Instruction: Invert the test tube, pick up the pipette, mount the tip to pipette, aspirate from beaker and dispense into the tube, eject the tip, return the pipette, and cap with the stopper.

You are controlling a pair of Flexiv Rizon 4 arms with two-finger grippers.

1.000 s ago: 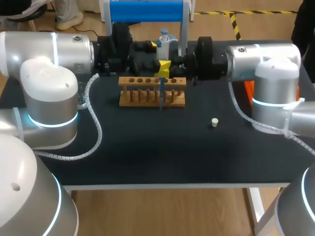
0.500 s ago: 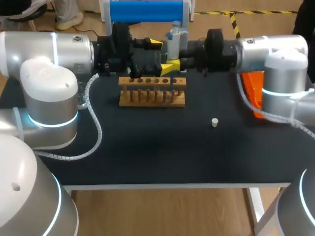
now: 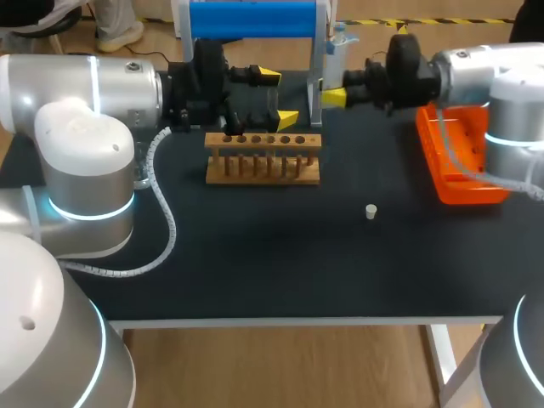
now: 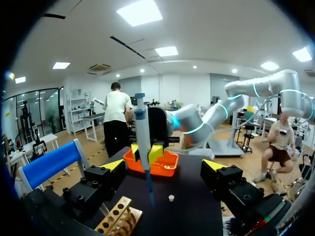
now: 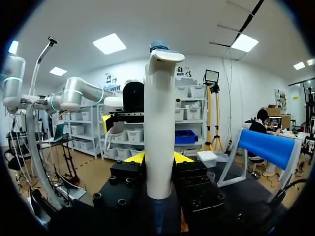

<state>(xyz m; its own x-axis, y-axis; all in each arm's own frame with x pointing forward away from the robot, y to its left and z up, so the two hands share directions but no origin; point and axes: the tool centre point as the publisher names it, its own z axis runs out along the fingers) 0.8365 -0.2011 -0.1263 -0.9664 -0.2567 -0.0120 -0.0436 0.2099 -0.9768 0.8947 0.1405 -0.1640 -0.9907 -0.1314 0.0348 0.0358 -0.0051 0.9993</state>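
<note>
Black desk (image 3: 255, 272): near its far edge, right claw (image 3: 333, 96) grips an upright pipette (image 3: 338, 51); left claw (image 3: 279, 96) gapes empty by rack (image 3: 263, 159).

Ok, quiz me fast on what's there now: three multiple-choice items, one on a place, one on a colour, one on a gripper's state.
1. Where is the white stopper?
A. in the wooden rack
B. on the bare table
C. in the tray

2. What colour is the tray?
A. blue
B. orange
C. green

3. The left gripper is:
A. open, holding nothing
B. shut on the pipette
C. shut on the stopper

Answers:
1 B: it lies alone on the dark tabletop, apart from the wooden rack.
2 B: its walls are plainly orange.
3 A: its yellow tips stand apart with nothing between them, and the pipette is in the right gripper.
</note>
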